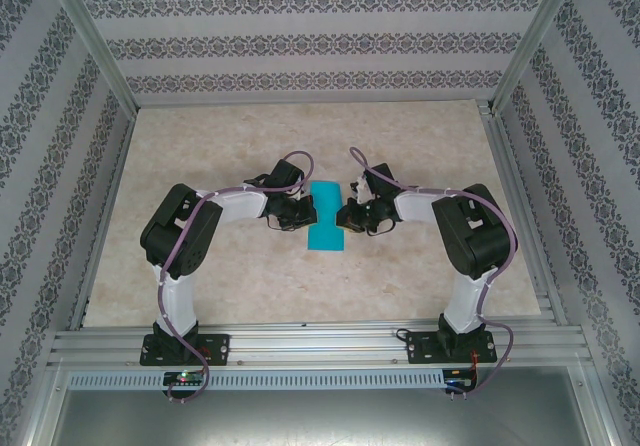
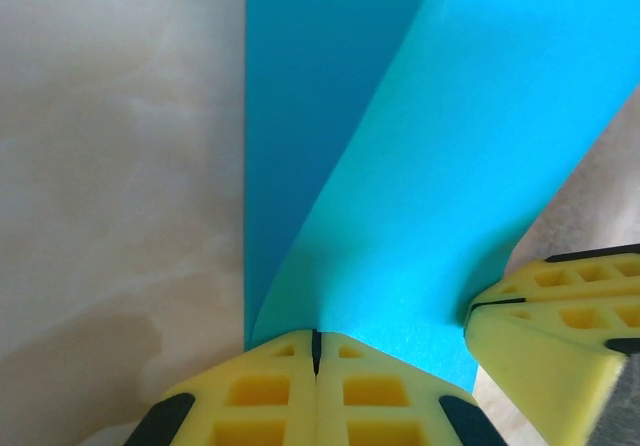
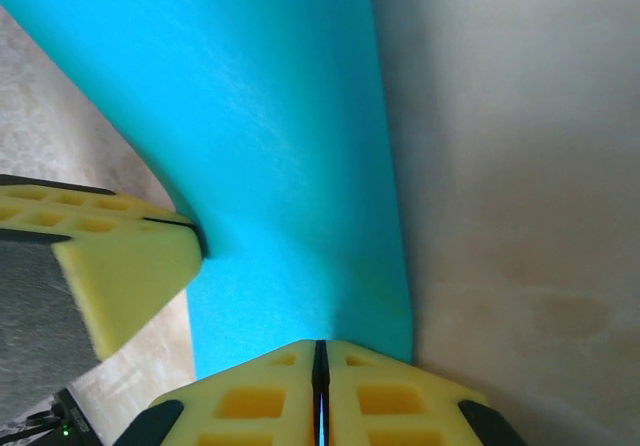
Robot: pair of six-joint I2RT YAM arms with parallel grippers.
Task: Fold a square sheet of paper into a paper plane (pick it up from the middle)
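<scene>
Two robot arms meet over the middle of a pale marbled table (image 1: 420,146), the left one pinching a turquoise sheet of paper (image 1: 325,216) that sits between their fingertips. The left gripper (image 1: 293,213) has its yellow fingers pressed together, with the near edge of the sheet caught in the seam. Seen from its own wrist, the left gripper (image 2: 316,341) has the sheet (image 2: 420,186) spreading out straight ahead: a lighter band slants away to the right over a darker one, and bare table (image 2: 120,166) lies to the left. The right gripper (image 2: 475,308), just to its right, is slightly open at the same edge. From the right wrist, the right gripper (image 3: 320,346) is not quite closed at the sheet (image 3: 280,116), with the left gripper (image 3: 198,231) close on its left.
</scene>
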